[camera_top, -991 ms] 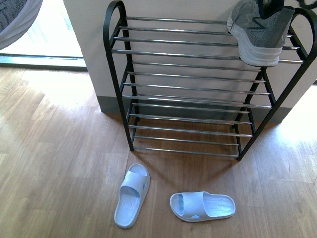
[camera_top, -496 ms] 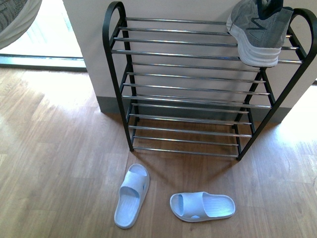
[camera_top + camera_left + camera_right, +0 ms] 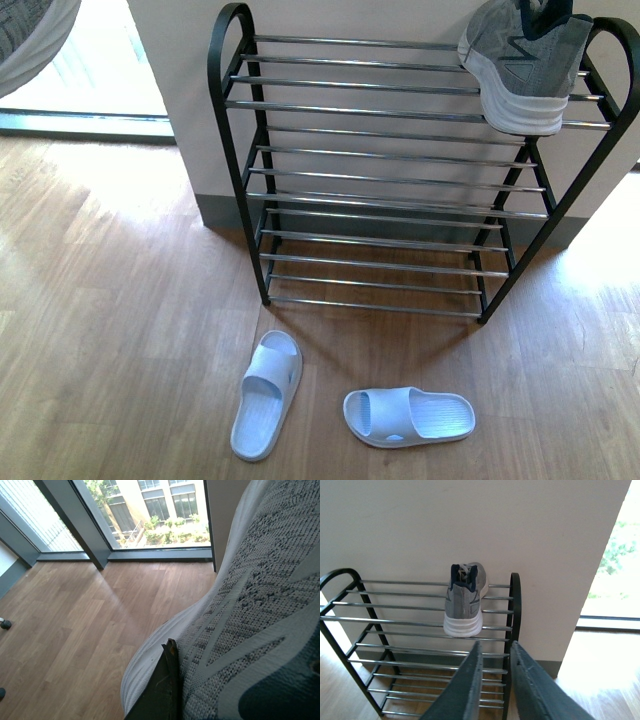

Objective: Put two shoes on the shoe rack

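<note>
Rack: black-framed chrome-rod shoe rack (image 3: 400, 108), grey knit white-soled sneaker (image 3: 525, 65) at its top shelf's right end.
Left gripper (image 3: 167, 690): pinching second grey knit sneaker (image 3: 250, 605).
Right gripper (image 3: 496, 647): nearly shut.

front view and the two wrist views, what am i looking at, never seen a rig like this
This is a robot with two arms and three cameras. The front view looks from its body at a shoe rack on a wooden floor. One grey sneaker sits at the top shelf's right end; a blue slide and its mate lie in front. The right wrist view shows the right gripper, nearly shut and empty, facing that sneaker's heel. The left wrist view is filled by a second sneaker, held by the left gripper.
</note>
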Action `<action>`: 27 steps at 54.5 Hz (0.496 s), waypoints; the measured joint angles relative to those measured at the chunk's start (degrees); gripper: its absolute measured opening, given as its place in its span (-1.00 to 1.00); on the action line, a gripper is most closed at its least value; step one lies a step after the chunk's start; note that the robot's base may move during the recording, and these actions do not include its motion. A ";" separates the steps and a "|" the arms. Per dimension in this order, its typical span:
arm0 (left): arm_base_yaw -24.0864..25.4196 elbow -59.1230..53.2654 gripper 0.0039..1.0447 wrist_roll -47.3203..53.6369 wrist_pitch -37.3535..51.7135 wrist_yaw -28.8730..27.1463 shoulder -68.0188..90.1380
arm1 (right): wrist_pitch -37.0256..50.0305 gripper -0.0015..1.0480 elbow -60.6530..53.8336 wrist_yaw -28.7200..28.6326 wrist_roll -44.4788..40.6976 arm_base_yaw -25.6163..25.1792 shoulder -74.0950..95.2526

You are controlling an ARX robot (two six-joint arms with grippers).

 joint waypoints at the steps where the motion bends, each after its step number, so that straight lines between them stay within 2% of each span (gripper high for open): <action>1: -0.02 0.00 -0.97 0.00 0.00 0.00 0.00 | -0.20 -0.71 -0.15 0.00 -0.02 0.00 -0.33; 6: -0.02 0.00 -0.97 -0.02 0.02 0.17 0.00 | -1.73 -0.97 -1.51 0.02 -0.35 0.02 -3.02; 23: -0.02 0.00 -0.97 0.00 0.02 0.24 0.00 | -8.22 -0.97 -4.39 0.04 -0.24 0.04 -12.50; 27: -0.02 0.00 -0.97 0.00 0.02 0.20 0.00 | -7.08 -0.97 -5.62 0.07 -0.26 0.04 -13.27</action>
